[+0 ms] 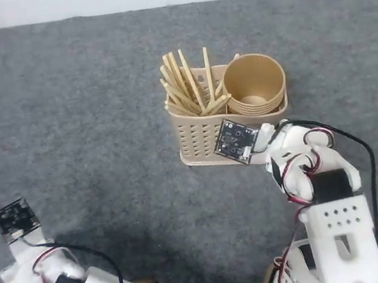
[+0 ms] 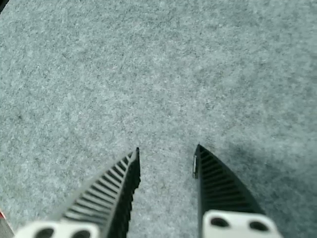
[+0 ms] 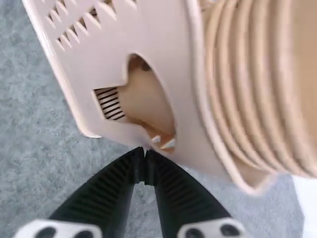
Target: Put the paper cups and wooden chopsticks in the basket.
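The right pincer [image 3: 144,153] is sitting with its two fingers pressed together and nothing between them, the tips right up against the side wall of the basket [image 3: 148,39], just under the handle cut-out. Whether they are actually touching the plastic, I cannot tell. The left pincer [image 2: 166,156] is hanging well off to the other side with its fingers apart, over bare grey mat [image 2: 158,59].

The paper cups [image 1: 255,84] are standing nested in one end of the basket, rising above the rim, and the wooden chopsticks [image 1: 185,86] are fanning out of the other end, so the job is looking done to me.

What is worrying me is that right arm being so close. The basket is looking light and top-heavy, and any forward nudge or sideways swing from those closed fingers could be shoving it across the mat or tipping it, spilling cups and sticks. The tips could also be snagging in the cut-out on the way back.
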